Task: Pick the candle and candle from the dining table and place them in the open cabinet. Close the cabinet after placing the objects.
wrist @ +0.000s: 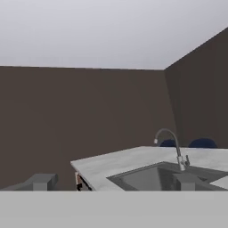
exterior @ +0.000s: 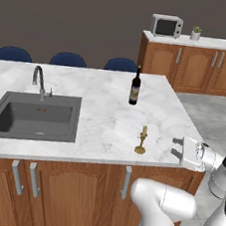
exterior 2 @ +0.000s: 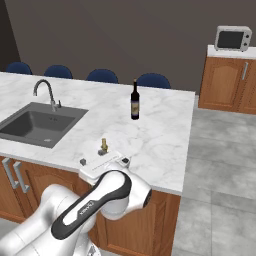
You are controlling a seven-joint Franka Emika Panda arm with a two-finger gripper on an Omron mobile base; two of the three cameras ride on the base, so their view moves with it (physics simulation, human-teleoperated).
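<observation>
My gripper is level with the candle, off to its side, fingers apart.

Left base view: my gripper sits at centre right with its jaws spread and nothing between them; the candle stands upright on the dining table to the gripper's left in frame, near but apart.
Right base view: the candle peeks up just above my gripper, lower centre.
Hand view: my fingertips point across the sink toward the faucet at centre right.

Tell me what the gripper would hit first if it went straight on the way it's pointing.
Probably the candle: the open gripper points sideways at it across the dining table. Their heights are hard to compare, so the fingers might pass above it.
</observation>
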